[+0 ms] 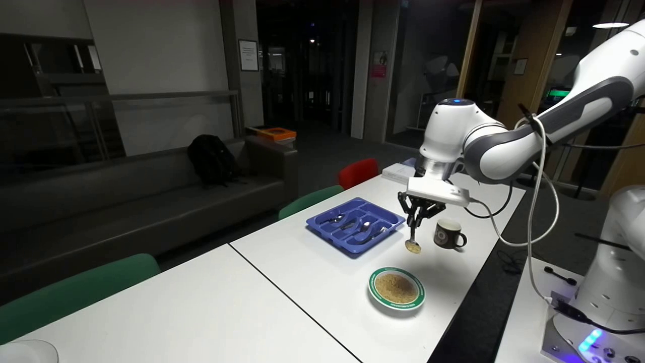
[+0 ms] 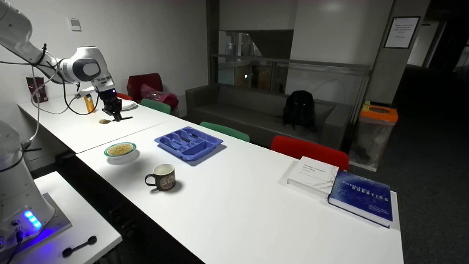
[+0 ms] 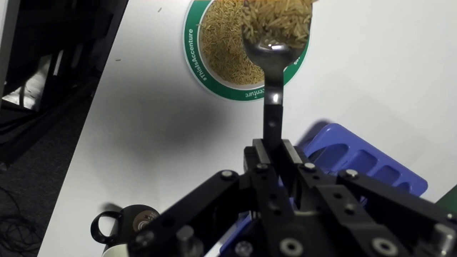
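Observation:
My gripper (image 3: 275,151) is clamped around the black handle of a metal spoon (image 3: 274,84). Pale brown, rice-like grains (image 3: 280,21) are heaped in the spoon's bowl. In both exterior views the gripper (image 1: 413,222) hangs above the white table with the spoon (image 1: 412,246) held clear of it. A green-rimmed dish (image 3: 205,76) full of the same grains appears behind the spoon in the wrist view, partly covered by it. A dark mug (image 1: 446,235) stands on the table near the arm. The blue cutlery tray (image 2: 194,157) holds several utensils; the fingers hide part of it in the wrist view.
A white book (image 2: 313,175) and a blue book (image 2: 361,198) lie at one table end. An orange bottle (image 2: 89,103) stands at the opposite end. Red (image 2: 309,151) and green (image 1: 80,295) chairs line the long side. Cables (image 1: 541,176) hang from the arm.

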Tool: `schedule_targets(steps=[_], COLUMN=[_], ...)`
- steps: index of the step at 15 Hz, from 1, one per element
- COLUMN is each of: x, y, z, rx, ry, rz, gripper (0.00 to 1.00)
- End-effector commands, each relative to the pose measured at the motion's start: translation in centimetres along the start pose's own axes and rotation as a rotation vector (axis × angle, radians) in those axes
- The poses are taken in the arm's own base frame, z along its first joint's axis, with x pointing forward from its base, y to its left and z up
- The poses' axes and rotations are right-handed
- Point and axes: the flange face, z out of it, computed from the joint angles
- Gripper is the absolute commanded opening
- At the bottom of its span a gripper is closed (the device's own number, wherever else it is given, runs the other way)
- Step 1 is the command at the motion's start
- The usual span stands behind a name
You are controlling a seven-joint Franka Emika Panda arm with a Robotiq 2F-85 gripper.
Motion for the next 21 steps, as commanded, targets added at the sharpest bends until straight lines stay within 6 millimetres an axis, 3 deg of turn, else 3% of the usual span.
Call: schedule_targets(steps=[1, 9, 21], x=[0.6, 1.8, 3.8], y=[0.1, 0.9, 1.5], z=[-0.9, -0.9, 0.6], rx=[0.045, 0.0, -0.119], ry=[0.036, 0.033, 0.039], rz=[0.078, 0.185, 0.283], gripper=[0.03, 0.03, 0.03])
